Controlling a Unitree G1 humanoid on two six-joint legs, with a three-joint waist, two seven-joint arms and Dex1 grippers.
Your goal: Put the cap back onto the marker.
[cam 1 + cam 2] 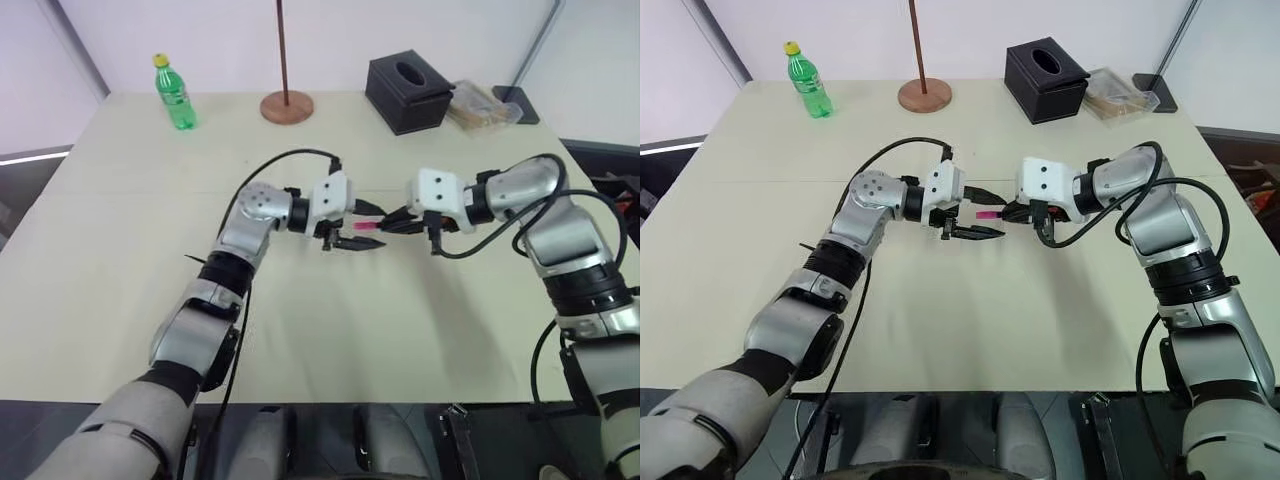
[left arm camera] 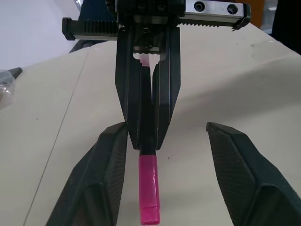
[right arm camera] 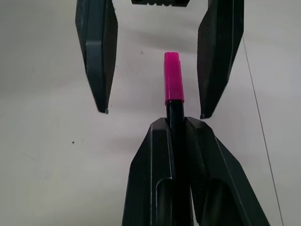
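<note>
The left gripper [image 2: 160, 188] stands released, its fingers [image 2: 96, 183] spread on either side of the cap [image 2: 148, 188] without touching it. The cap sits on the end of the marker [image 3: 176, 136]. The right gripper [image 3: 178, 123] is clenched on the marker's dark barrel just behind the cap, holding it above the table [image 1: 120, 220]. The marker appears light, stiff and smooth, so it may slip; the best hold is on the barrel near the cap. The cap appears seated; full engagement cannot be confirmed.
</note>
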